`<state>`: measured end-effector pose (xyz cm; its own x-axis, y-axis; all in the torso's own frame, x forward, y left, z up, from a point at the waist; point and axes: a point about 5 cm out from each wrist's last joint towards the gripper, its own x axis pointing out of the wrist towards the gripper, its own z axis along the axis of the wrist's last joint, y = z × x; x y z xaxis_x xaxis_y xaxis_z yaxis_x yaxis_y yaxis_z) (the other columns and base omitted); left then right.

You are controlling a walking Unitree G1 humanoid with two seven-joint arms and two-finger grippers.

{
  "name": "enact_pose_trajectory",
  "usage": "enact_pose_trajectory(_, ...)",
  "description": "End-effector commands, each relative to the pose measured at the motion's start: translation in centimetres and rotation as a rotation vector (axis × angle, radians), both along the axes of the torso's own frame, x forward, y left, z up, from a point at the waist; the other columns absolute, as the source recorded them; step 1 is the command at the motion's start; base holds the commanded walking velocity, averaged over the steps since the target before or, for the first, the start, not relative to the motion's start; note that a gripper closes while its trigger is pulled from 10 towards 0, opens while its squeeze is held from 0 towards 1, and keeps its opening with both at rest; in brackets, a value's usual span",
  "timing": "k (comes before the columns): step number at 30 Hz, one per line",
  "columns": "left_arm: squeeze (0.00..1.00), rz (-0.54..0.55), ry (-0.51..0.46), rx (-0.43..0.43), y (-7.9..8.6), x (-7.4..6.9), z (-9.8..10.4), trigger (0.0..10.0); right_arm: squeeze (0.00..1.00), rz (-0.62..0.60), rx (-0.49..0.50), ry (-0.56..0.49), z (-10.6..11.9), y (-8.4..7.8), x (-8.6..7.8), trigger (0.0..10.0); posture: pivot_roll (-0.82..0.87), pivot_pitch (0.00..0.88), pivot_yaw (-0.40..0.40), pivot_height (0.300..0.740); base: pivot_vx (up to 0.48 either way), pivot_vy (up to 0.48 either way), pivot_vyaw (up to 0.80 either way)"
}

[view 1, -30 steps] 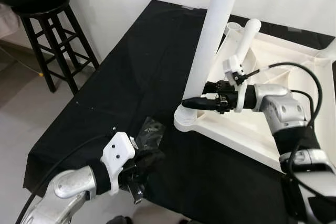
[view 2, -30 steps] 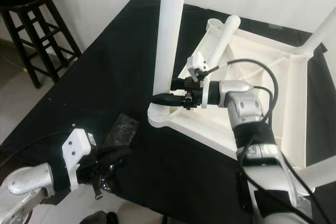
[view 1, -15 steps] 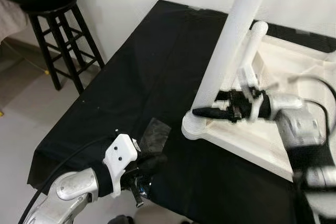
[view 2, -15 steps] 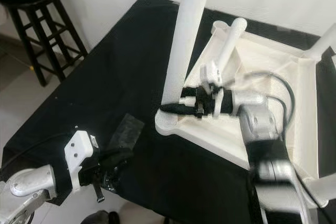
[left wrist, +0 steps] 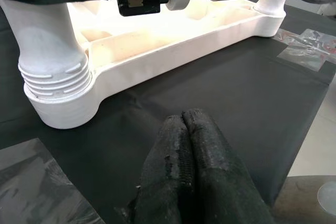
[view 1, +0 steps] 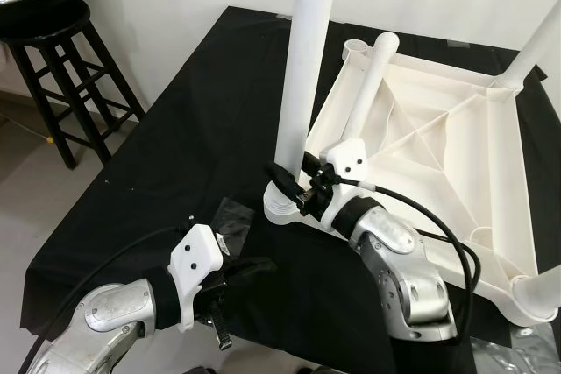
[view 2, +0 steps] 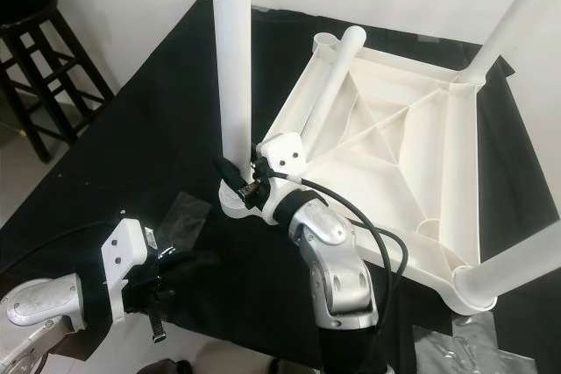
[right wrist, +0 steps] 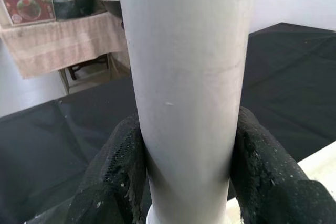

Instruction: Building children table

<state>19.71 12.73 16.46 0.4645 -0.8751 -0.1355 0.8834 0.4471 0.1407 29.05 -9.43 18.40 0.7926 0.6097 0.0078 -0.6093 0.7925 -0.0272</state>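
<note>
Right gripper (right wrist: 186, 182) is squeezing the white table leg (view 1: 305, 76) near its bottom, with one black finger (right wrist: 113, 177) on each side of it. That leg stands straight up in a round socket (view 1: 282, 208) at the corner of the white table top (view 1: 438, 137), which lies upside down on the black cloth (view 1: 193, 129). The leg's bottom end has little ridges around it (you can see them well from the left wrist). Another white leg (view 1: 364, 94) lies flat across the table top, leaning toward the far corner. One more leg (view 1: 535, 45) stands up at the far right corner, and another (view 2: 526, 260) sticks out at the near right corner.

Left gripper (left wrist: 184, 124) is low over the cloth, near the front edge, well apart from the table top. Its two black fingers are pressed together with nothing between them. A clear plastic bag (view 1: 232, 216) lies flat on the cloth just beside it. A black wooden stool (view 1: 61, 67) stands on the floor to the left.
</note>
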Motion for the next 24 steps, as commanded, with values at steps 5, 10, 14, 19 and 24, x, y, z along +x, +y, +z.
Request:
enact_pose_trajectory(5, 0.00, 0.027, 0.003, 0.004, 0.3, 0.0, -0.2, 10.0, 1.00, 0.083, -0.023, 0.134, -1.1, -0.6, 0.0, 10.0, 0.09, 0.178, -0.062, 0.740, 0.000, 0.000, 0.00)
enact_pose_trajectory(10, 0.00, 0.072, 0.017, -0.049, 0.4, 0.6, 0.1, 10.0, 0.59, 0.152, 0.039, 0.088, 0.7, -1.6, 0.5, 10.0, 0.09, 0.168, -0.074, 0.740, 0.000, 0.000, 0.00)
enact_pose_trajectory(14, 0.00, 0.101, 0.009, -0.075, 0.4, 0.9, 0.3, 10.0, 0.00, 0.232, 0.030, 0.074, 0.5, -2.4, -0.8, 10.0, 0.06, 0.171, -0.083, 0.740, 0.000, 0.000, 0.00)
enact_pose_trajectory(19, 0.00, 0.111, 0.016, -0.087, 0.4, 1.2, 0.3, 10.0, 0.00, 0.216, 0.028, 0.100, -0.4, -3.2, -2.1, 10.0, 0.03, 0.165, -0.075, 0.740, 0.000, 0.000, 0.00)
enact_pose_trajectory(24, 0.00, 0.115, 0.028, -0.085, 0.4, 1.4, 0.2, 10.0, 0.00, 0.098, 0.026, 0.125, -1.4, -4.2, -2.3, 10.0, 0.02, 0.161, -0.068, 0.740, 0.000, 0.000, 0.00)
